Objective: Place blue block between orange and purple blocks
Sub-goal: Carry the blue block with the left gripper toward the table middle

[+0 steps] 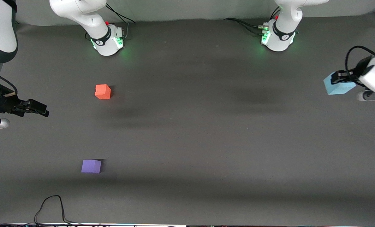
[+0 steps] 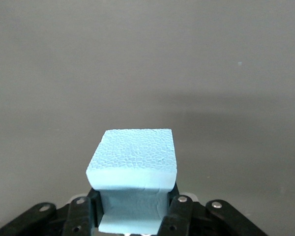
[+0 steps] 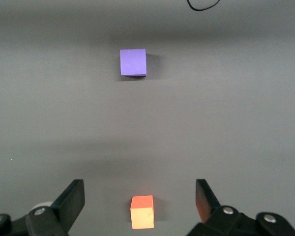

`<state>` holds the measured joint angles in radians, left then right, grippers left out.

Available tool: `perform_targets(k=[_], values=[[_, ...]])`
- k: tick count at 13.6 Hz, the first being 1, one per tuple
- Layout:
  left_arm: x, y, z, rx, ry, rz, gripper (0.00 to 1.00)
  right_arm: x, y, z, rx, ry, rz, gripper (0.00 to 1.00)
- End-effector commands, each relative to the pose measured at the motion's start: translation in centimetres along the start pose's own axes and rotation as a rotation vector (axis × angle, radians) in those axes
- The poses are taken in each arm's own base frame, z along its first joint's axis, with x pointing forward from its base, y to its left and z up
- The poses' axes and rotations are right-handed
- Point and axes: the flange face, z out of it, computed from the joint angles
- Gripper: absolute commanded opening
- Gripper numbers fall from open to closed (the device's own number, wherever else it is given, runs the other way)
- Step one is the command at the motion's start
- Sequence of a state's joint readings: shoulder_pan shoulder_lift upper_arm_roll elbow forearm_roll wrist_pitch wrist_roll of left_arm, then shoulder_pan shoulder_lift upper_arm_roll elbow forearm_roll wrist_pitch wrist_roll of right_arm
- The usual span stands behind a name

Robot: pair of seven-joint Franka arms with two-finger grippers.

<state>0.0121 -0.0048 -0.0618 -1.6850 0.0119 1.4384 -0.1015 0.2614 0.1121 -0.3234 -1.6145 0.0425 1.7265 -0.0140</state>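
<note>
My left gripper [image 1: 336, 78] is shut on the light blue block [image 1: 339, 85] and holds it in the air over the left arm's end of the table. In the left wrist view the blue block [image 2: 132, 157] sits squeezed between the fingers of the left gripper [image 2: 132, 219]. The orange block [image 1: 103, 91] and the purple block [image 1: 91, 166] lie toward the right arm's end, the purple one nearer the front camera. My right gripper [image 1: 36, 107] is open and empty, up in the air at that end. The right wrist view shows the right gripper [image 3: 139, 191], the orange block [image 3: 142, 212] and the purple block [image 3: 133, 62].
Both robot bases stand along the table's back edge, the right arm's [image 1: 108, 39] and the left arm's [image 1: 277, 37]. A black cable [image 1: 51, 205] loops on the table at the front edge near the purple block; it also shows in the right wrist view [image 3: 202, 6].
</note>
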Motion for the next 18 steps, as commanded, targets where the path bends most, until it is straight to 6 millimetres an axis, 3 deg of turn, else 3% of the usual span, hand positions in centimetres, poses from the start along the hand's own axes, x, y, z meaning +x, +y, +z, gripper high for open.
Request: perform_targets(k=[1, 3, 7, 9, 12, 15, 18], values=[[0.0, 8.6, -1.1, -0.015, 0.006, -0.027, 0.47, 0.5, 0.0, -0.2, 0.009, 0.011, -0.018, 1.00], [0.2, 15.8, -0.7, -0.030, 0.012, -0.086, 0.47, 0.9, 0.1, 0.0, 0.010, 0.025, -0.009, 1.00], [1.7, 33.3, 0.5, -0.116, 0.025, -0.224, 0.50, 1.1, 0.2, 0.3, 0.007, 0.025, -0.011, 1.00], [1.4, 40.1, 2.3, -0.134, 0.047, -0.247, 0.50, 1.2, 0.2, 0.4, 0.007, 0.025, -0.011, 1.00], [0.6, 45.6, 6.9, -0.119, 0.075, -0.222, 0.50, 1.4, 1.6, 0.5, 0.005, 0.040, 0.011, 1.00], [0.5, 50.3, 13.6, -0.091, 0.079, -0.201, 0.50, 1.4, 1.3, 0.6, 0.005, 0.038, 0.008, 1.00], [1.0, 54.4, 21.8, -0.109, 0.102, -0.193, 0.50, 1.4, 1.4, 0.7, 0.004, 0.035, 0.010, 1.00]])
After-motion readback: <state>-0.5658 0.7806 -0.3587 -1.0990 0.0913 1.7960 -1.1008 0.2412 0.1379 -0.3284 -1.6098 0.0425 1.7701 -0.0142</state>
